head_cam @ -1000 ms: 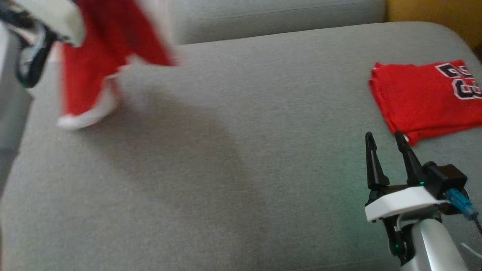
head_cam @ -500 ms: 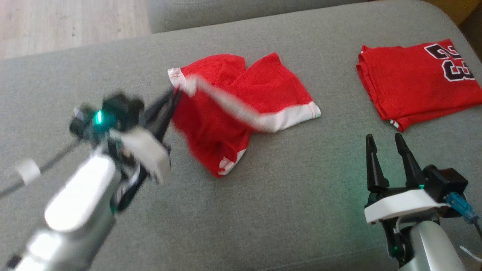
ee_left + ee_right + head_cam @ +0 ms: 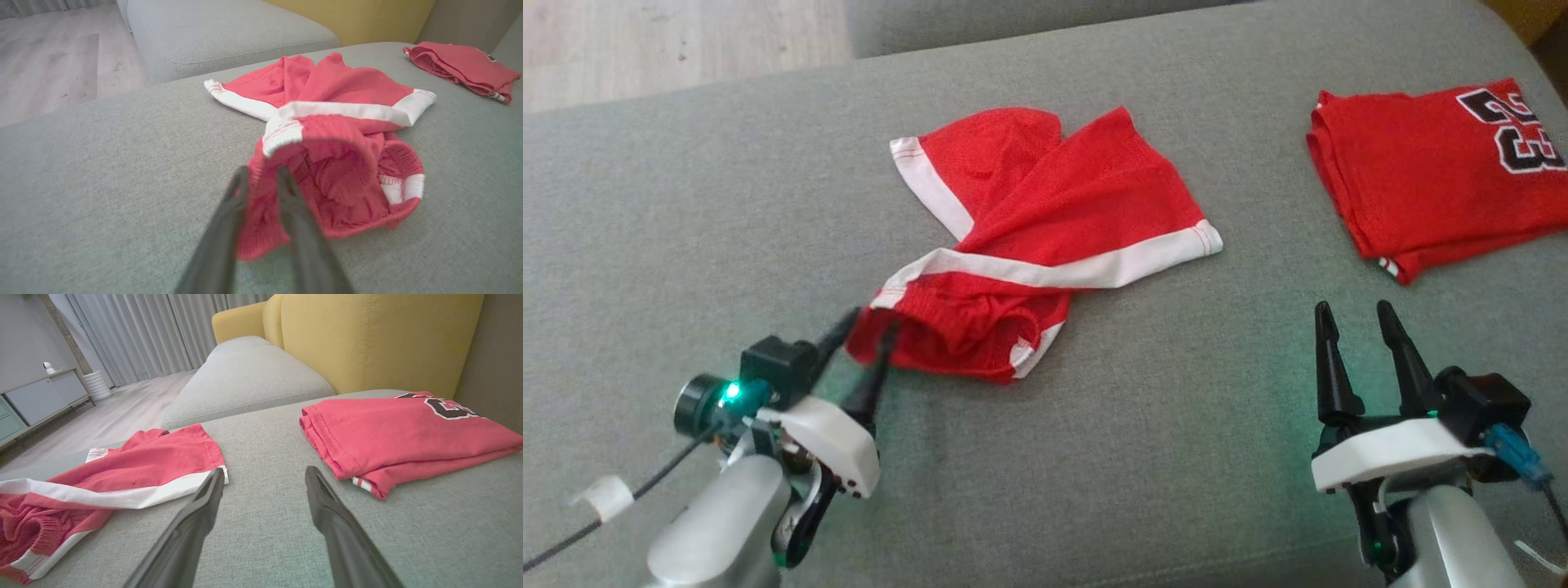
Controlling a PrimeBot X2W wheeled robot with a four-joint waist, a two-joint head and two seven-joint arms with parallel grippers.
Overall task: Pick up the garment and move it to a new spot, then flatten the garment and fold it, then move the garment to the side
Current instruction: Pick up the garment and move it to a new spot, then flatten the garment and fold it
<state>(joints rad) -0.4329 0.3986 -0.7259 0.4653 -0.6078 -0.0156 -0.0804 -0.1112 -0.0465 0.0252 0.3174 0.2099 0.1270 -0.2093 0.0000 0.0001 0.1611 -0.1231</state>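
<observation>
Left of the folded jersey [image 3: 1429, 171], on the sofa cushion [image 3: 1094, 457], apparently releasing the crumpled shorts [image 3: 1054, 212]: left tool [image 3: 872, 320] slightly parted astride the waistband [image 3: 347, 134], hold impossible to tell, right tool [image 3: 1352, 306] gaping empty near the jersey; next, likely spreading flat.

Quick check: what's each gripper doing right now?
Left gripper: fingers slightly parted astride the waistband of the red shorts; whether it grips cannot be told.
Right gripper: open, holding nothing.

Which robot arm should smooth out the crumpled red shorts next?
Probably the left: the left gripper has fabric of the red shorts between its fingers, while the right gripper hovers open, apart, nearer the folded jersey.
</observation>
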